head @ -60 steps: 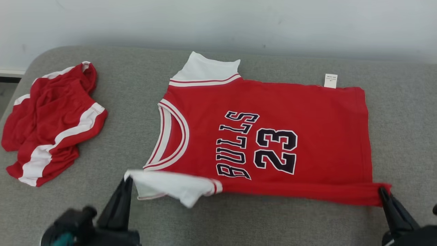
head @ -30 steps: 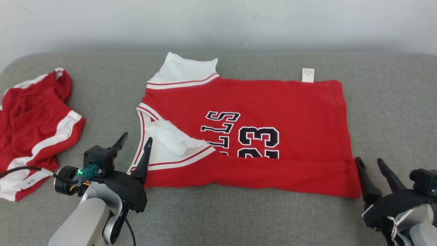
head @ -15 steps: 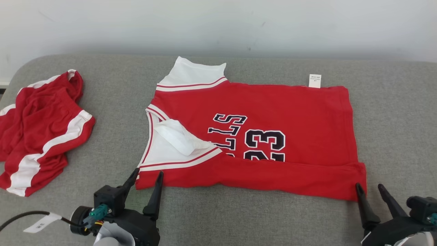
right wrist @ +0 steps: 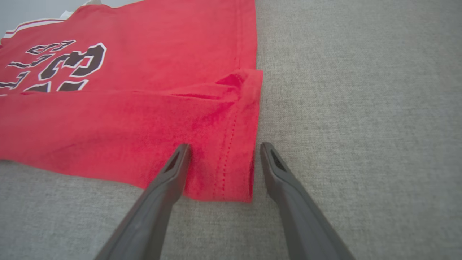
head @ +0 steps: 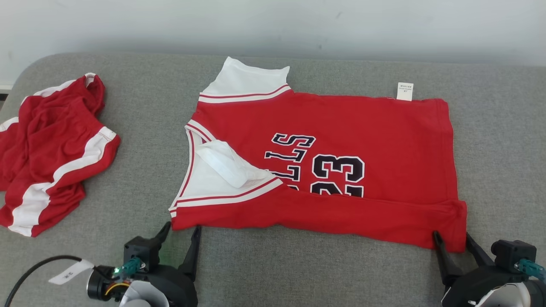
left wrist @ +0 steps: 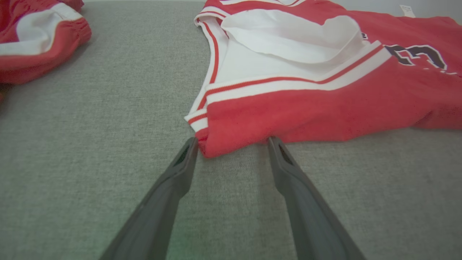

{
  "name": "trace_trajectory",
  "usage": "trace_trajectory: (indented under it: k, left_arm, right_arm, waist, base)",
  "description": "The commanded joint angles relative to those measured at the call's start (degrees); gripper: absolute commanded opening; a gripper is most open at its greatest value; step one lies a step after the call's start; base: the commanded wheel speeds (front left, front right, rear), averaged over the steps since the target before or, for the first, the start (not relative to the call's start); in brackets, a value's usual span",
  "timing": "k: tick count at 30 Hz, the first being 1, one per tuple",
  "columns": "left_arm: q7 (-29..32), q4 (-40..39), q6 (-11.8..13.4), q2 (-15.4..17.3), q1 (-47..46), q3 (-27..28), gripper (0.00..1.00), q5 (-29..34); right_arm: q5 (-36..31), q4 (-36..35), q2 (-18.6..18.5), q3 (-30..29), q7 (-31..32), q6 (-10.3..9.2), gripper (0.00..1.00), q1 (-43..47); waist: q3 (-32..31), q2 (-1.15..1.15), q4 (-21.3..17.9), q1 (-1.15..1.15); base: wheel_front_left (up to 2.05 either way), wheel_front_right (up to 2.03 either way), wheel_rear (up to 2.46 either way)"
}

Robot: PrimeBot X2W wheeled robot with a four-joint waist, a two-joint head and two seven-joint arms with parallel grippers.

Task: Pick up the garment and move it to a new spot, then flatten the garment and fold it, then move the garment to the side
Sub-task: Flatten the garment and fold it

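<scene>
Currently garment [head: 384, 136] long axis runs left-right; left gripper [head: 182, 228] and right gripper [head: 452, 235] straddle its near corners, jaws spread, holding nothing.

wall [head: 273, 25]: plain, pale, running along your far side.
surface [head: 256, 264]: grey fabric before you, far-left corner rounded.

Head camera downward; both wrist cameras low, close beside jersey [head: 375, 128]

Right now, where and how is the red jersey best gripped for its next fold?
Probably the jersey by its two near corners, coming low from the robot's side: the near edge is a doubled fold, and the open left tool and right tool each straddle a corner.
</scene>
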Motion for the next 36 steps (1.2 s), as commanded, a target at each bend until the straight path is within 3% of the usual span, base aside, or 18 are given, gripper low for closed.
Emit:
trace_trajectory:
  k: [1,4,5,6,7,8,9,16,22,36]
  left_arm:
    - [-0.43,1.00,-0.50,-0.39,-1.20,0.31,1.00,-0.32]
    - [-0.46,3.73,-1.23,-1.00,-2.04,0.41,1.00,0.00]
    - [-0.49,4.52,-1.64,-1.63,-2.33,0.62,1.00,-0.44]
    - [-0.50,5.21,-1.93,-2.03,-2.70,0.79,0.93,-0.72]
    - [-0.52,6.08,-2.33,-2.16,-3.12,0.84,0.40,-0.56]
    - [-0.53,6.80,-2.57,-2.32,-3.34,0.86,0.22,-0.39]
    - [-0.56,7.39,-2.90,-2.55,-3.34,0.89,0.00,-0.30]
    - [-0.60,7.74,-4.12,-3.00,-0.35,2.38,0.00,0.26]
    - [-0.55,4.63,-3.72,-2.25,5.35,3.32,0.00,0.00]
    - [1.20,-10.75,2.48,-0.19,20.12,4.75,0.00,-2.58]
  right_arm:
    - [-0.36,0.81,0.38,0.27,0.29,0.07,1.00,-0.54]
    - [-0.38,1.63,0.53,0.77,0.85,0.07,1.00,-0.71]
    - [-0.39,1.88,0.59,1.14,1.10,0.07,0.88,-0.92]
    - [-0.18,2.07,0.73,1.49,1.33,0.07,0.45,-1.15]
    - [0.14,2.15,0.84,1.78,1.22,0.07,0.13,-1.36]
    - [0.29,2.20,0.85,2.00,0.99,0.07,0.00,-1.49]
    - [0.42,2.22,0.80,2.10,0.75,0.07,0.00,-1.47]
    - [1.66,2.20,-0.56,0.91,-1.51,0.07,0.00,0.47]
    - [1.96,-0.10,-1.21,-0.92,-1.15,0.07,0.00,3.92]
    - [1.14,-13.08,2.72,-7.67,7.30,0.07,0.00,17.65]
  waist:
    - [0.18,0.00,0.00,0.00]
    - [0.18,0.00,0.01,0.00]
    - [0.12,0.00,-0.05,0.00]
    - [0.05,0.00,-0.09,0.00]
    - [-0.08,0.00,-0.10,0.00]
    - [-0.27,0.00,-0.10,0.00]
    - [-0.53,0.00,-0.08,0.00]
    - [-4.37,0.00,-0.23,0.00]
    - [-7.13,0.00,-1.04,0.00]
    - [-8.06,0.00,-0.62,0.00]
  base:
    - [0.00,0.00,0.00]
    - [0.00,0.00,0.00]
    - [0.00,0.00,0.00]
    - [0.00,0.00,0.00]
    - [0.00,0.00,0.00]
    - [0.00,0.00,0.00]
    - [0.00,0.00,0.00]
    - [0.00,0.00,0.00]
    - [0.00,0.00,0.00]
    - [0.00,0.00,0.00]
